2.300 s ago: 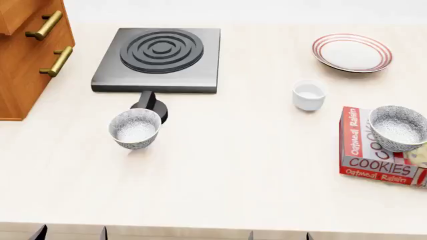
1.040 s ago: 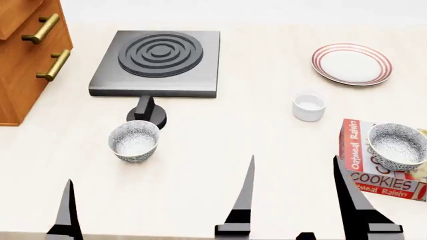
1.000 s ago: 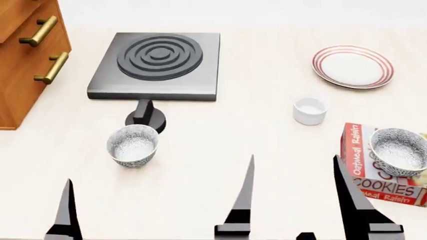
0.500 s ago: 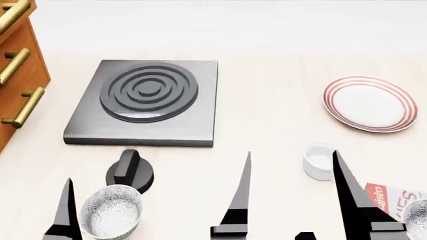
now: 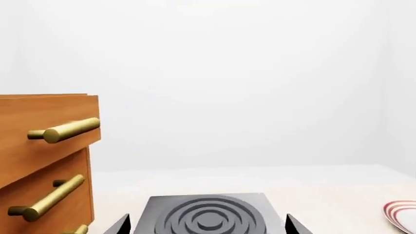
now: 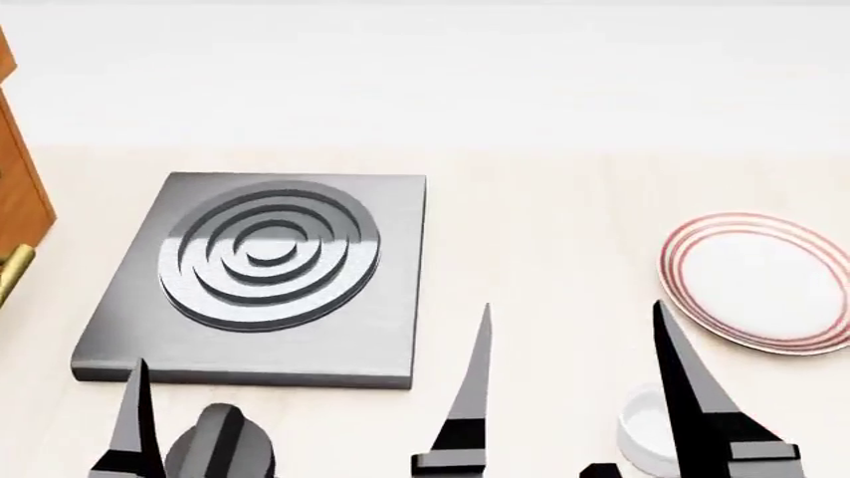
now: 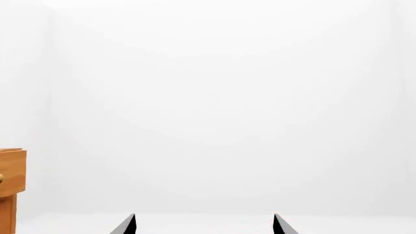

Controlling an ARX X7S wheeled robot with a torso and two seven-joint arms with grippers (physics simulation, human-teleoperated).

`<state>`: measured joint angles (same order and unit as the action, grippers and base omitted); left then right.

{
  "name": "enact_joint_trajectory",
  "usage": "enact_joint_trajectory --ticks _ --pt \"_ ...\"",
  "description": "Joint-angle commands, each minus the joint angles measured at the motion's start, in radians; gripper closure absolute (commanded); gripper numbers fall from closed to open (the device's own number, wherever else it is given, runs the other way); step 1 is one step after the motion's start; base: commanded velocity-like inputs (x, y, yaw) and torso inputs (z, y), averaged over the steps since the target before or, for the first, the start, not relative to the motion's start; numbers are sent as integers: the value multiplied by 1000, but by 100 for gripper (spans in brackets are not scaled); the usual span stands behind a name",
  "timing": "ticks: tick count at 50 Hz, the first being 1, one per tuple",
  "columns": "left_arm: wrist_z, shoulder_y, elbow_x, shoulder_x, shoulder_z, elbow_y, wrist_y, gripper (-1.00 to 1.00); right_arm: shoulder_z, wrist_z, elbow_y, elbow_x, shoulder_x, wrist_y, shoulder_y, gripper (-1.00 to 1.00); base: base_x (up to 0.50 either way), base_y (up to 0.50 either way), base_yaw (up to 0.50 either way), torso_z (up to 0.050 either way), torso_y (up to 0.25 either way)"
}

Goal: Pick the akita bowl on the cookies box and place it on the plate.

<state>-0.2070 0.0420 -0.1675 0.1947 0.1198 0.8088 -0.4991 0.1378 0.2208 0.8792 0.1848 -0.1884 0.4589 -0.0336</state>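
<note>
The akita bowl and the cookies box are out of view in every current frame. The plate (image 6: 763, 284), white with red rings, lies at the right of the table, and its rim (image 5: 404, 213) also shows in the left wrist view. My right gripper (image 6: 571, 304) stands open in front of the plate with nothing between its fingers; the right wrist view shows the gripper (image 7: 204, 219) facing a blank wall. My left gripper (image 5: 206, 222) is open and empty, pointing at the stove. In the head view only one left finger (image 6: 134, 418) shows.
A grey stove plate (image 6: 266, 264) sits mid-left, with its black knob (image 6: 219, 453) in front. A plain white cup (image 6: 640, 438) stands partly behind my right finger. A wooden drawer cabinet (image 5: 46, 156) with brass handles stands at the table's left edge.
The head view has swung up and forward: stove and plate slid down the picture, and both bowls and the cookies box dropped out of its bottom. Both grippers stay open.
</note>
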Motion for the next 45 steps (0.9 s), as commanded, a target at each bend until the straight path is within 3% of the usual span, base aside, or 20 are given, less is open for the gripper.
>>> enact_joint_trajectory --ticks 1,36,45 --pt "32 5 -22 -16 -27 5 23 -100 -35 -32 4 24 17 -53 16 -100 0 -500 0 0 0" --pt "-3 2 -37 4 -8 12 13 -100 -43 -2 10 73 -9 -64 20 -100 0 -500 0 0 0" --pt "-15 -5 -42 11 1 8 -16 -100 -18 17 14 46 -25 -23 7 -100 0 0 0 18 0"
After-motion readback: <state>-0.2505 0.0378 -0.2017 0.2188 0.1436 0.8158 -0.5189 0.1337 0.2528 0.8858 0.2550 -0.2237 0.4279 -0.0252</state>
